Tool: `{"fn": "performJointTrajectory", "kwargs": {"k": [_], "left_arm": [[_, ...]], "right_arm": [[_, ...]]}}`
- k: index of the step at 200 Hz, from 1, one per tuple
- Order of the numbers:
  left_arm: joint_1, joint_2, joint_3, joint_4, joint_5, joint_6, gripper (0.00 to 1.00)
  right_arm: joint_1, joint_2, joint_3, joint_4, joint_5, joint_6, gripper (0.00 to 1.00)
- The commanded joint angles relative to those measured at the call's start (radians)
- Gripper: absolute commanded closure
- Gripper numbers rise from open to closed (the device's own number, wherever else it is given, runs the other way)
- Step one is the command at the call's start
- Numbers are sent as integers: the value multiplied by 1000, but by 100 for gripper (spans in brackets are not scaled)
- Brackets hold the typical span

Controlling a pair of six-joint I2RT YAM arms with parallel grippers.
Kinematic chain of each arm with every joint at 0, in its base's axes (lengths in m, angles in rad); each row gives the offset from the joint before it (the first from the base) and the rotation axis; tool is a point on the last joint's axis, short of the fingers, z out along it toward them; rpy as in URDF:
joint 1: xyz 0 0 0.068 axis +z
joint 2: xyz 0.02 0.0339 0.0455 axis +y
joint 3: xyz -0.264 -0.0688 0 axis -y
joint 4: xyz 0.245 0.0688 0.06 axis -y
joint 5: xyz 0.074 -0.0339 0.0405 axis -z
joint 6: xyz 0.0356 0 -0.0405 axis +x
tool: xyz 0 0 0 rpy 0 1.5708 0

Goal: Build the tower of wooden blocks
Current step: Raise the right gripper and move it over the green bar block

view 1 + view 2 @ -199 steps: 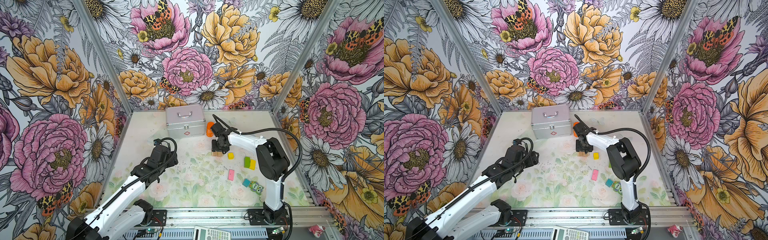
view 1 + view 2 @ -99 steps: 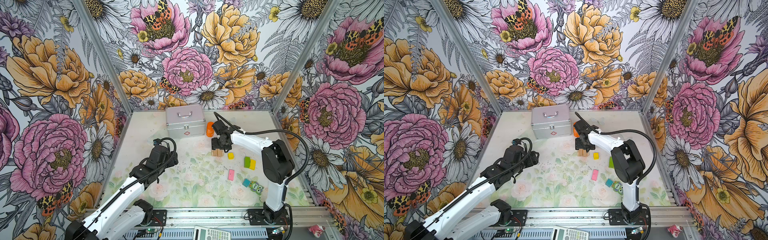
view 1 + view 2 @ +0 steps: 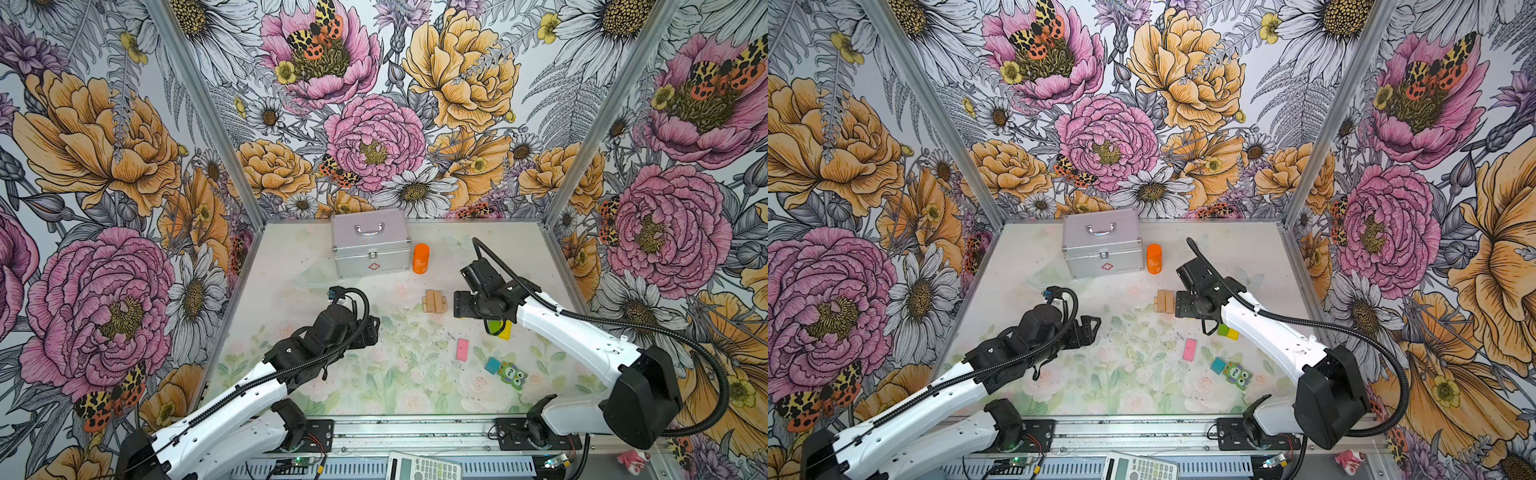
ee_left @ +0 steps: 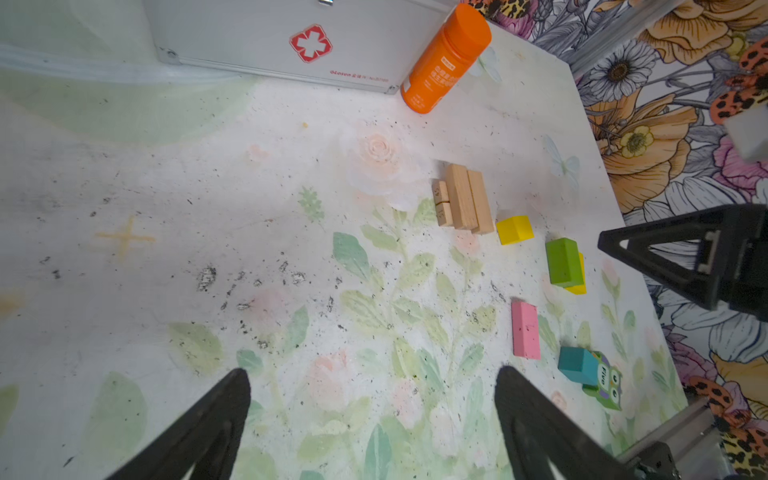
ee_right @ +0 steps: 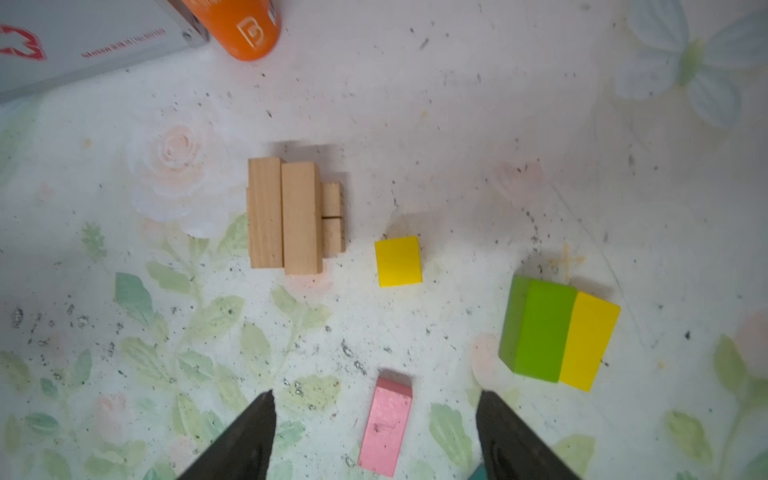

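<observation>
Pink plank [image 5: 386, 424]: flat on bench [image 5: 498, 124], ahead of right claw [image 5: 375, 395], long axis across closing line; claw wide, empty, nearer arm.

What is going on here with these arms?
Two robot arms are stacking wood blocks. Only the tan planks are stacked so far, near the orange bottle. The right gripper hangs open and empty close to that stack; the left gripper, also open and empty, is farther off. The pink plank, yellow cube, green bar, yellow bar, teal cube and owl piece lie loose on the table.
</observation>
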Motion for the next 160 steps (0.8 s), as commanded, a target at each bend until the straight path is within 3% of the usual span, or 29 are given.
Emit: {"fn": "performJointTrajectory", "kwargs": {"k": [1, 47, 91, 160], "left_arm": [[-65, 8, 34, -4, -87, -51, 7], [-180, 21, 48, -5, -148, -100, 6], [-272, 81, 60, -6, -195, -138, 5], [-284, 123, 79, -1, -214, -109, 5]], "right_arm": [[17, -113, -75, -6, -10, 74, 22], [46, -240, -156, -9, -16, 114, 24], [46, -264, -185, -20, -7, 123, 23], [44, -243, -197, -22, 4, 127, 23]]}}
